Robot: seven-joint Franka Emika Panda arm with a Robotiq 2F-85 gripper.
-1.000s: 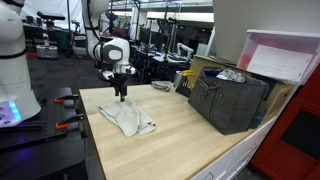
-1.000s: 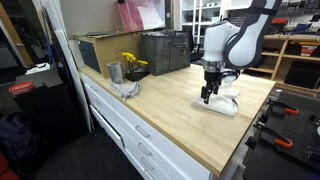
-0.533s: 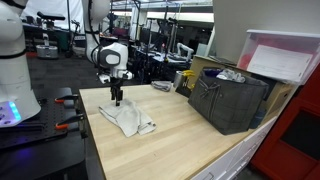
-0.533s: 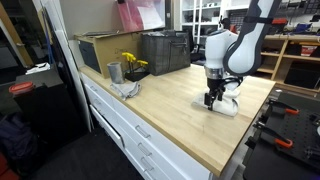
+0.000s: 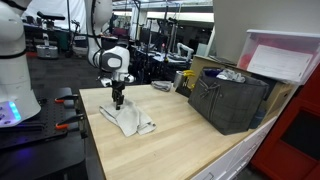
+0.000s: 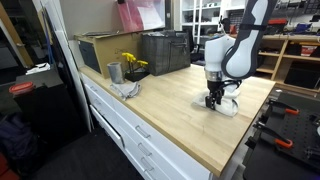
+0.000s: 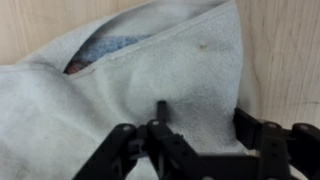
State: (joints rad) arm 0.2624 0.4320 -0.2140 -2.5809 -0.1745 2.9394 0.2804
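Tool [image 7: 203, 122] tips on wht towel [image 7: 120, 80], wood bench [image 5: 190, 132]; open vs. gripping unclear.

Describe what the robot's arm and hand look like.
The arm is white, built of thick rounded segments with dark bands at the joints. Its hand is black. The wrist view shows two matte black fingers made of jointed links.

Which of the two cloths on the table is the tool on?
The white cloth, which the tool touches; the grey cloth lies far off beside the metal cup.
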